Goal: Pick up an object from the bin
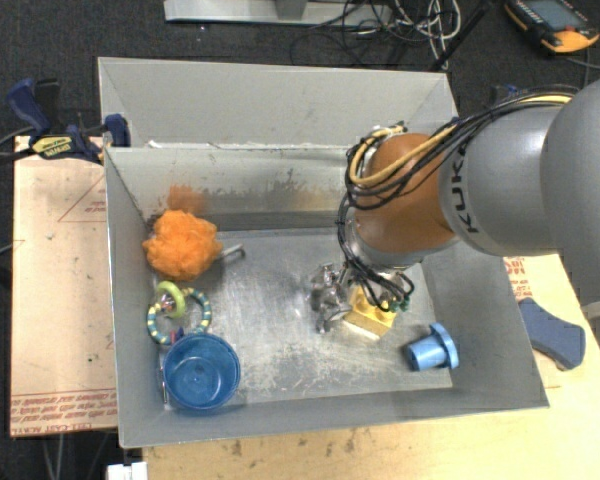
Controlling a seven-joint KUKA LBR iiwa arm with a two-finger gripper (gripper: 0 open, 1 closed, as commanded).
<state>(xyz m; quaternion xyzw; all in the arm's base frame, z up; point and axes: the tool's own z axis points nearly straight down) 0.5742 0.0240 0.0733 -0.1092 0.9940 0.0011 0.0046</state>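
Claw [327, 301] low in bin [270, 343] | touching yellow block [368, 319] | opening cannot be told

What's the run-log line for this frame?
claw: low, bin centre-right | nearest: yellow block, beside it | grasp: none seen | also: blue spool lower right, orange puff upper left

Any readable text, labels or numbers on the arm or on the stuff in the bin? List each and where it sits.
"KUK": dark letters running down the grey arm link, next to the orange wrist cover; I can't make out any further letters.
Orange puff, multicoloured ring toy, blue round cup, blue plug, yellow block: no text readable on any of them.
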